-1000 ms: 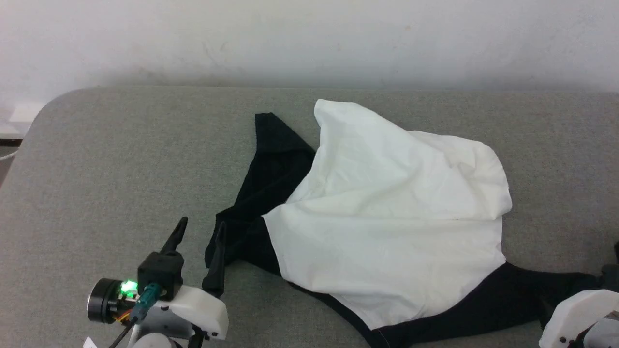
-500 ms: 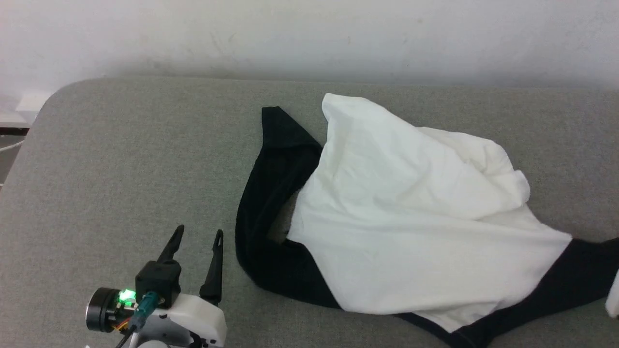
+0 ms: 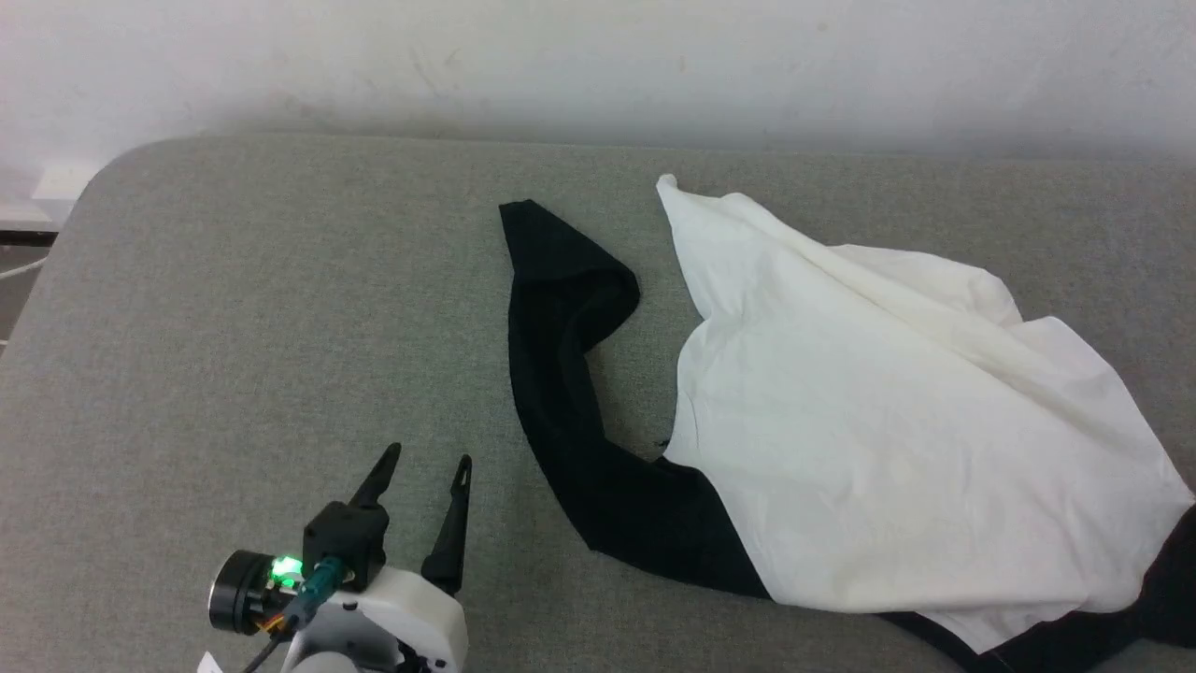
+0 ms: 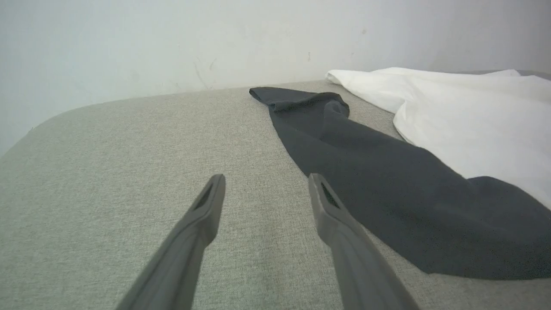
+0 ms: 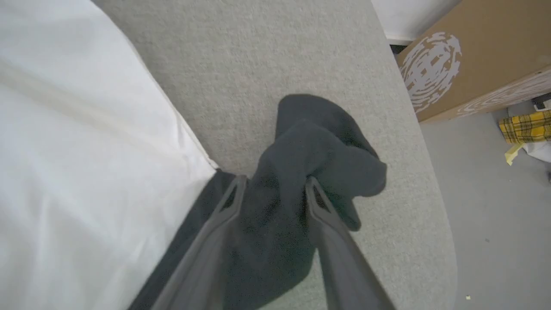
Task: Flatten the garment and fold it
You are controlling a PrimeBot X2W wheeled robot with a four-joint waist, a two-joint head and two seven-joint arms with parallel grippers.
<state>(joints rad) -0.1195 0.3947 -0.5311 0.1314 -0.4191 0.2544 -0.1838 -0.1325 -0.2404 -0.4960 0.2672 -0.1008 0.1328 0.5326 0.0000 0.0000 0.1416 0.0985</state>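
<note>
Both differ: the left end effector [image 3: 428,453] hangs released, the garment [image 3: 888,421] just to its right. The right end effector [image 5: 275,185] is letting go of a bunched black sleeve [image 5: 318,146].

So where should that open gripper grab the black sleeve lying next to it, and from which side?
The black sleeve lies flat on the grey surface and runs away to a narrow far end. That end is probably the best spot, since it is slim enough to fit between the fingers. The open left gripper would likely come from the bare side left of the sleeve, fingers low, and pinch the edge.
</note>
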